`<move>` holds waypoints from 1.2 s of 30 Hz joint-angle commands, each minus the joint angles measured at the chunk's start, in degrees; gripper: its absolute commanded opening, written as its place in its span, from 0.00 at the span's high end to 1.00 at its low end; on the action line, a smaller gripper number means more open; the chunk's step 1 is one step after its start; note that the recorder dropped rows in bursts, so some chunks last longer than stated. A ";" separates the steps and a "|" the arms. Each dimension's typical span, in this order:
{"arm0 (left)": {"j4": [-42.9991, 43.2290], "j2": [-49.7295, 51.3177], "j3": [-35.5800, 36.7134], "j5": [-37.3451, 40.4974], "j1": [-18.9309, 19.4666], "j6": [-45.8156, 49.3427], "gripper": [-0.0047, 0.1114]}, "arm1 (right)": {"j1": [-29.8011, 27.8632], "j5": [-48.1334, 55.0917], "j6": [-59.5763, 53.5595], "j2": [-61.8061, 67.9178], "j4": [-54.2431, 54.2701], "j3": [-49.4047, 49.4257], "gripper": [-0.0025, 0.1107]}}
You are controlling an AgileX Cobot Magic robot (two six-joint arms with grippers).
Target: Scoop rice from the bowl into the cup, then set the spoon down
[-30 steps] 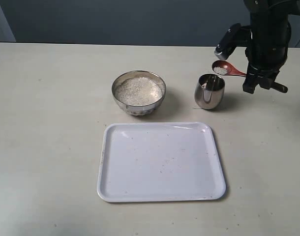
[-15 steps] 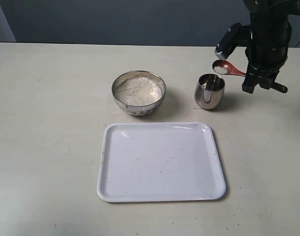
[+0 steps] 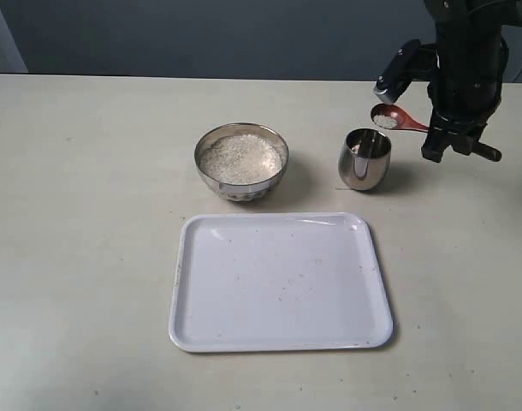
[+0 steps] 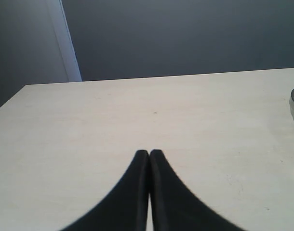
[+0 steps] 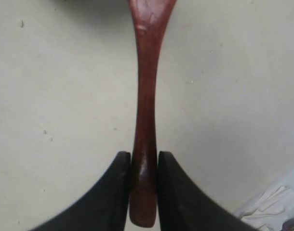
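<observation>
White rice (image 3: 383, 122) sits heaped on the spoon (image 3: 398, 118), just above the cup (image 3: 364, 159). It has hardly moved in the last second, so nothing is poured yet. The right gripper (image 5: 144, 159) squeezes the spoon handle. The left gripper (image 4: 149, 154) is pressed closed, holding nothing. The bowl (image 3: 198, 158) holds plenty more.

The beige table (image 3: 73, 257) carries the bowl (image 3: 240, 186), the cup (image 3: 364, 169) and a white tray (image 3: 281, 282).

Left gripper (image 4: 149, 154): fingers pressed together, empty.
Right arm (image 3: 466, 68): 2 o'clock in exterior view, hanging vertical.
Right gripper (image 5: 144, 156): clamped on spoon (image 5: 146, 96) handle.
</observation>
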 commanded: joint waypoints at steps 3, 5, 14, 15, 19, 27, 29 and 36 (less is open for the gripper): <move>0.00 -0.25 -0.23 -0.07 -0.18 -0.37 0.96 | 0.20 0.13 0.19 -0.67 -0.13 0.12 0.98; 0.00 -0.25 -0.23 -0.07 -0.18 -0.37 0.96 | 0.87 0.13 0.19 -0.94 -0.13 0.12 0.98; 0.00 -0.25 -0.23 -0.07 -0.18 -0.37 0.96 | 2.26 0.13 1.16 -1.30 -1.30 0.12 0.98; 0.00 -0.25 -0.23 -0.07 -0.18 -0.37 0.96 | 2.26 0.13 1.27 -1.30 -1.30 0.12 0.98; 0.00 -0.25 -0.23 -0.07 -0.18 -0.37 0.96 | 2.26 0.13 1.55 -1.30 -1.11 0.12 0.98; 0.00 -0.25 -0.23 -0.07 -0.18 -0.37 0.96 | 2.26 0.13 1.53 -1.30 -1.22 0.12 0.98; 0.00 -0.25 -0.23 -0.07 -0.18 -0.37 0.96 | 2.26 0.13 1.53 -1.30 -1.22 0.12 0.98; 0.00 -0.25 -0.23 -0.07 -0.18 -0.37 0.96 | 2.26 0.13 1.53 -1.30 -1.33 0.12 0.98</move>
